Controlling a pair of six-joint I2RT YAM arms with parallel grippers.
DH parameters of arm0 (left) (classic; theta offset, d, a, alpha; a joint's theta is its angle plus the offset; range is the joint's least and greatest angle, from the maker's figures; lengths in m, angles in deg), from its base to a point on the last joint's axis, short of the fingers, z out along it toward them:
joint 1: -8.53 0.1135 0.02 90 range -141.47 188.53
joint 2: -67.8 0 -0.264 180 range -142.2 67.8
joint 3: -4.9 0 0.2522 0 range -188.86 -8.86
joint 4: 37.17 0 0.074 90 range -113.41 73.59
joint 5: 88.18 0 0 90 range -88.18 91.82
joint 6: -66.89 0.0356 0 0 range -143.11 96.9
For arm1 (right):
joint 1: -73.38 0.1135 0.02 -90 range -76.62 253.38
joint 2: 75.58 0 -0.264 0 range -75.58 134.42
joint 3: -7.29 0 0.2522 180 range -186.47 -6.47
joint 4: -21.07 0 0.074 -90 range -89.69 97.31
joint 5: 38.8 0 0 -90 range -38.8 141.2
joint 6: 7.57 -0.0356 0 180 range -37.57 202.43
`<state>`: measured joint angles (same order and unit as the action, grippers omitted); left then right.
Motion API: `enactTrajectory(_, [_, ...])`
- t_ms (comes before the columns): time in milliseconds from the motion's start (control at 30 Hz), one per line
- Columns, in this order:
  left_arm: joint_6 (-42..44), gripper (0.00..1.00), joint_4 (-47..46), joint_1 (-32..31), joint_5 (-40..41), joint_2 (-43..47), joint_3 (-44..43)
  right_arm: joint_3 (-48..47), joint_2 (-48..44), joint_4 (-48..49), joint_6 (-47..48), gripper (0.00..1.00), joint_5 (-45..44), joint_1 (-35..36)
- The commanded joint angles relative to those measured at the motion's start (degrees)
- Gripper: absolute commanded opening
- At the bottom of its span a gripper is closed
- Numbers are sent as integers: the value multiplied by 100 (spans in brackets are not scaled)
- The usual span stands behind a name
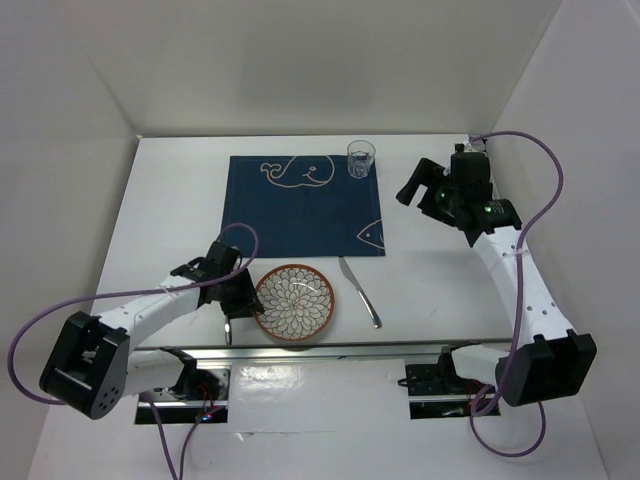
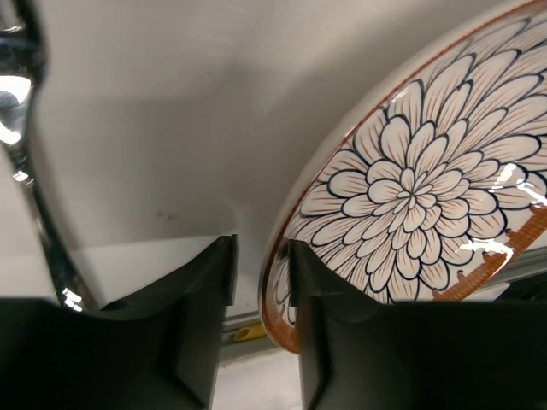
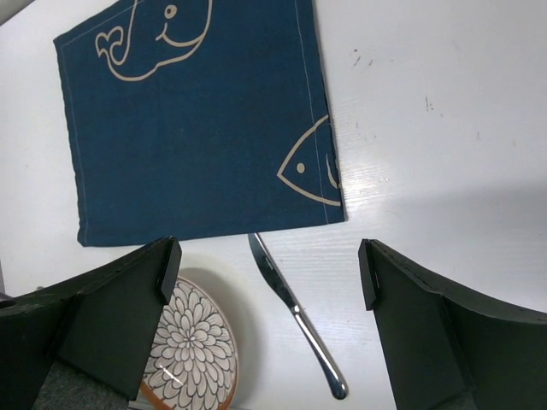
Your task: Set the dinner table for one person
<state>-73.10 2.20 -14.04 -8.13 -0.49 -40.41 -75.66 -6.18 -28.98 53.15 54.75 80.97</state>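
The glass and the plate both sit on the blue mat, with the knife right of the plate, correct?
No: the plate lies off the mat, directly on the table on the side nearer the arms, as the top external view shows. The rest holds.

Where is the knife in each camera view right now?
Top external: the knife lies just right of the plate.
Left wrist: not in view.
Right wrist: knife at lower centre, right of the plate.
Shared landmark: the flowered plate, seen in all three.
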Motion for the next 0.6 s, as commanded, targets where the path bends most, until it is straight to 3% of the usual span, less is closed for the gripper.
enactTrajectory(0, [-150,44,-862,-116,-200,-167,123,-68,-129,-228,45,98,23,-30])
enactTrajectory(100, [-203,34,-917,-178,-200,-308,123,-68,-129,-229,45,98,23,-30])
enactTrajectory(267, [-142,0,-383,-178,-77,-291,-341,-68,-182,-352,45,98,-196,-30])
enactTrajectory(567, [411,0,796,-231,117,747,-1923,-121,-235,-484,45,98,-250,-30])
